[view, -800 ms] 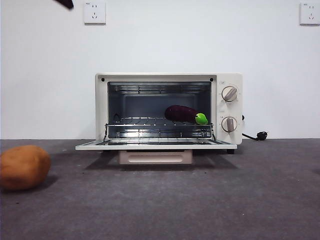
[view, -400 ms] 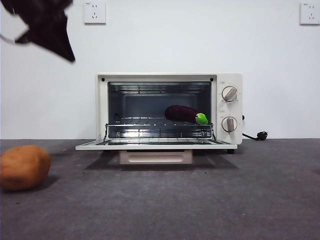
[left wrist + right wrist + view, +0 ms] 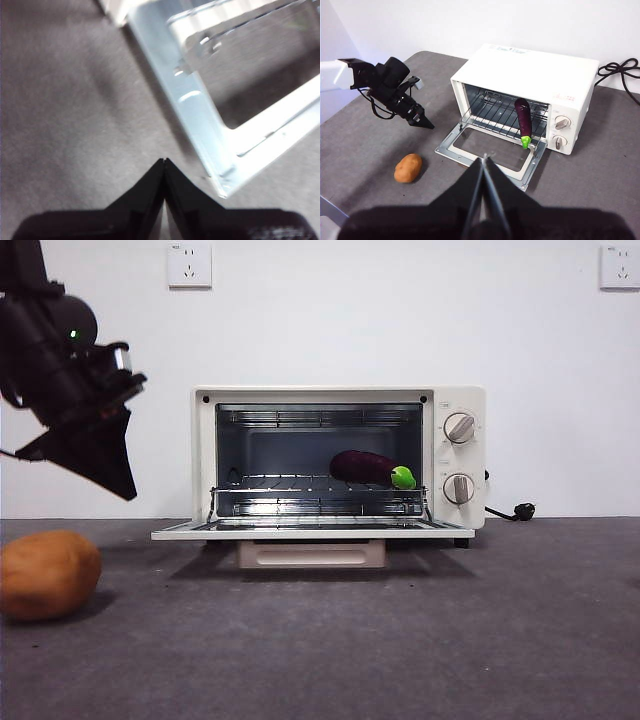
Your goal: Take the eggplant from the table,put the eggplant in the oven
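A potato [image 3: 47, 574] sits at the far left of the dark grey table [image 3: 400, 640], whose matte, faintly mottled surface fills the whole foreground. Above it the left gripper [image 3: 115, 475] hangs in the air beside the oven's left wall, touching nothing; its own camera shows the two black jaws pressed together with nothing between them, over bare table just off a corner of the lowered door [image 3: 215, 135]. The cream oven [image 3: 455, 400] stands in the middle with that door folded flat, and the eggplant [image 3: 365, 467] lies on the wire rack [image 3: 300, 485] inside, toward the right, its green stem pointing at the knobs [image 3: 459, 427]. A black cord and plug [image 3: 520, 510] trail out to the right. Behind is a plain white wall with two sockets [image 3: 189, 264]. The right gripper [image 3: 484, 165] waits high over the table in front of the oven, jaws closed and empty.
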{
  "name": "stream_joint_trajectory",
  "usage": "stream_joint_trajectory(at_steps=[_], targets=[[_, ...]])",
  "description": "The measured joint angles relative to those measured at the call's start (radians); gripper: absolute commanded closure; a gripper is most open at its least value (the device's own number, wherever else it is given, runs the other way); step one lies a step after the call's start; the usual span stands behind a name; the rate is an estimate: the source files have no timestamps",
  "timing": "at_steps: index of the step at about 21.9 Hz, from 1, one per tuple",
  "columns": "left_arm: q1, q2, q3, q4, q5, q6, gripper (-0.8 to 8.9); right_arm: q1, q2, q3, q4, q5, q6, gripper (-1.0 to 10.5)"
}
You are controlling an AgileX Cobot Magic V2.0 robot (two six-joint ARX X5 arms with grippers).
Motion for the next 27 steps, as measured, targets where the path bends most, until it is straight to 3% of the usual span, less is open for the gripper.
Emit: stream_joint_trajectory(at_steps=[11,27], targets=[[0.002,0.002,-0.100,0.140,0.076,-0.007,8.20,0.000,-0.003,0.000,0.000,0.000,0.000,9.6],[0.000,0.098,-0.105,0.161,0.154,-0.026,8.20,0.001,-0.003,0.000,0.000,0.000,0.000,9.6]])
